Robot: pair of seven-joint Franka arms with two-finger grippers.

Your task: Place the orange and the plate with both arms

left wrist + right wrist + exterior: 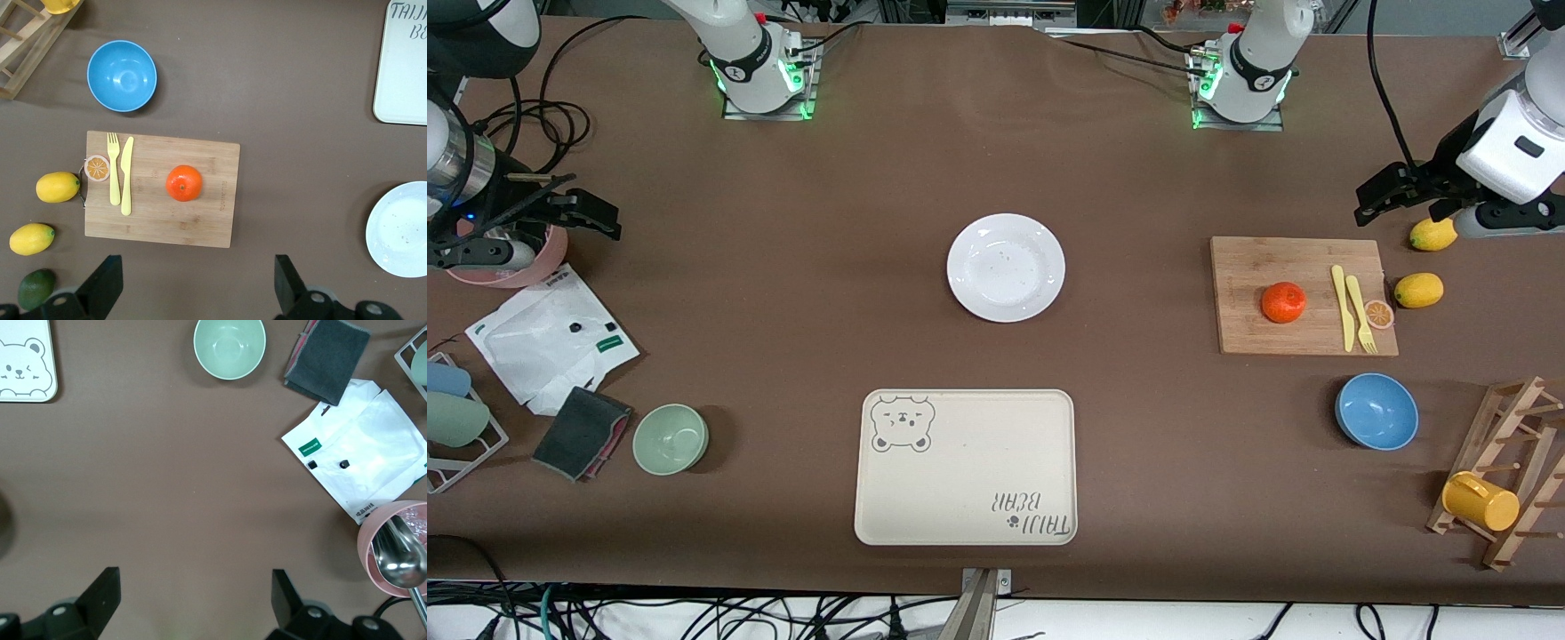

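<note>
Left pincer [193, 287]: we hover wide apart, empty, above the surface just beside the cutting board [160, 220].
Orange [183, 183]: on that board, ahead of our fingers.
Plate [1006, 267]: mid-surface, between both pincers.
Right pincer [193, 603]: wide, empty, well apart from the plate.

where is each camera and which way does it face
Front view: high across the table, facing both arm bases; left hand and right hand wait, open.
Left wrist view: looks down on the orange; both fingers show.
Right wrist view: looks down on the green bowl.
Front and left wrist views share the plate.
</note>
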